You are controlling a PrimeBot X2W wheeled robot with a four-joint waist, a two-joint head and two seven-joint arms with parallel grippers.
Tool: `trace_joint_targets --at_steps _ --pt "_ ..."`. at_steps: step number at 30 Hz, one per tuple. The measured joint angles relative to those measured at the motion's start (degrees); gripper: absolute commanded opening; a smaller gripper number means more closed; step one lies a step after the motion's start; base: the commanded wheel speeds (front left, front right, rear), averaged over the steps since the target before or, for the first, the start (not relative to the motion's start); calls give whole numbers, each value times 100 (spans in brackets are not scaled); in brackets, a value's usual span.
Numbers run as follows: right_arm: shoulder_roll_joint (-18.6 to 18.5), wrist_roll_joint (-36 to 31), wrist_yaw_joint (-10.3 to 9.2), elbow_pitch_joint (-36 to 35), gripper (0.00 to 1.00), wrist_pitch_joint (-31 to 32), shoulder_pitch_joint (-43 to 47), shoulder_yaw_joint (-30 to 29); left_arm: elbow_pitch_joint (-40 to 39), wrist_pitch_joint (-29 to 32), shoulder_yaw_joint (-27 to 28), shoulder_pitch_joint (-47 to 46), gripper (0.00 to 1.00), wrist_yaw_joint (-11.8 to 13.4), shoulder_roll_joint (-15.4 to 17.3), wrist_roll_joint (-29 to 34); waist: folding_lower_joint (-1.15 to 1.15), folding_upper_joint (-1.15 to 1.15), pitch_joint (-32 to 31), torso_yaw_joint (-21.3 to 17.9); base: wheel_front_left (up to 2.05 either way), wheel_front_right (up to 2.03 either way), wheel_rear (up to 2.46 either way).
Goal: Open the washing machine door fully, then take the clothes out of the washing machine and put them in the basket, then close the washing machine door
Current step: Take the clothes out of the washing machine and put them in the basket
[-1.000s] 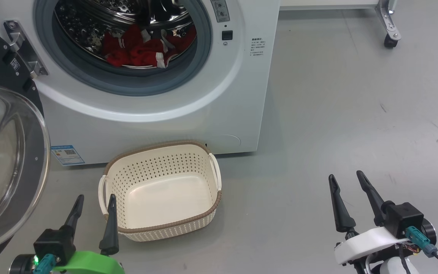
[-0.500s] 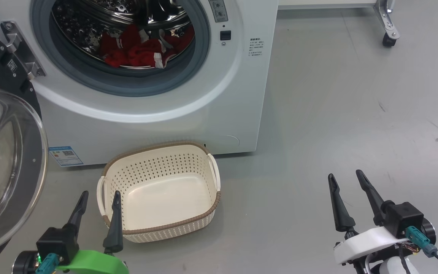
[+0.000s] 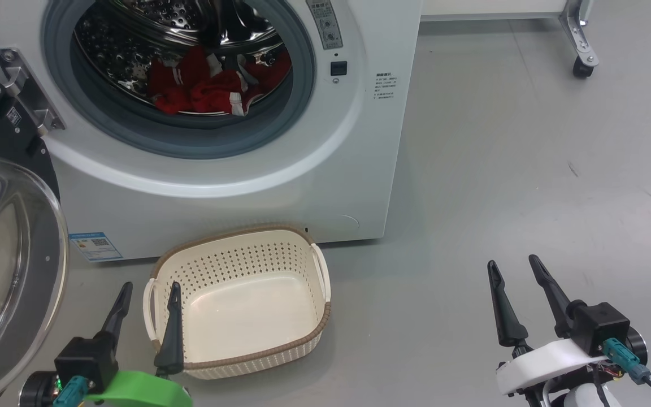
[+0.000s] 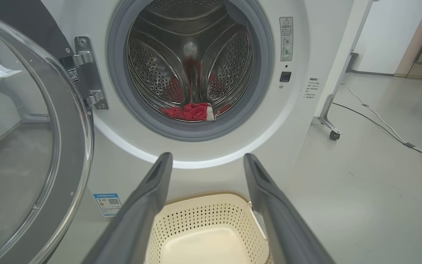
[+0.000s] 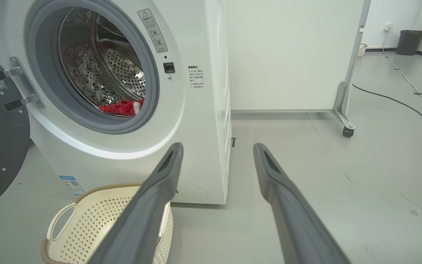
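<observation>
The white washing machine (image 3: 314,181) stands ahead with its round door (image 3: 3,265) swung wide open to the left, glass bowl bulging out. Red clothes (image 3: 212,90) with white trim lie in the bottom of the steel drum, also seen as clothes (image 4: 191,111) and clothes (image 5: 122,107). The cream basket (image 3: 235,362) sits empty on the floor in front of the machine. My left gripper (image 3: 149,289) is open, its fingertips at the basket's left handle. My right gripper (image 3: 512,264) is open over bare floor, well right of the basket. Nothing is held.
The open door (image 4: 31,154) takes up the left side near my left arm. A wheeled frame leg (image 3: 581,45) stands at the back right, with a white panel (image 5: 291,55) behind it. Cables (image 5: 398,102) trail across the grey floor farther right.
The head view has shifted slightly, so the machine and basket sit a little lower in the picture. My left gripper edged right toward the basket's handle. The right gripper has not moved.
</observation>
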Motion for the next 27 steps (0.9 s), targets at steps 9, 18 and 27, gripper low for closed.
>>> trace_joint_targets --at_steps 9,18,27 --pt "2 4 0 0 100 0 -1 -14 -60 -10 0 0 100 8 -2 2 0 0 7 3 104 -104 0" --pt "3 5 1 5 100 0 -1 -15 -96 -42 -11 0 100 56 -12 8 0 0 9 12 70 -70 0" --pt "4 13 1 12 100 0 -1 -30 -96 -33 -8 0 100 60 -16 8 0 0 -20 15 32 -32 0"
